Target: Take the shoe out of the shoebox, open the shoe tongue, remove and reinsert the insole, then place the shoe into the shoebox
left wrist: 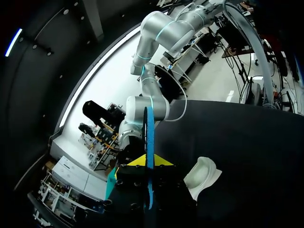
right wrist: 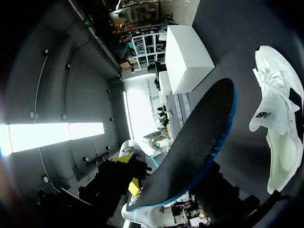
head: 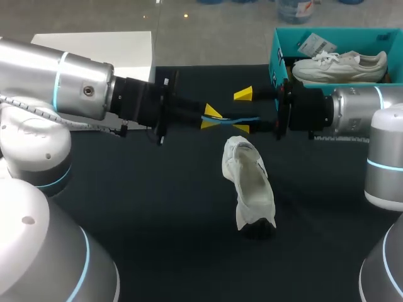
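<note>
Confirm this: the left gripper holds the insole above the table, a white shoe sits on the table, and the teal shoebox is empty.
One thing is wrong: the shoebox is not empty. The head view shows a second white shoe lying in it. The rest stands: the left gripper holds the insole above the table, and a white shoe sits on the table.
</note>
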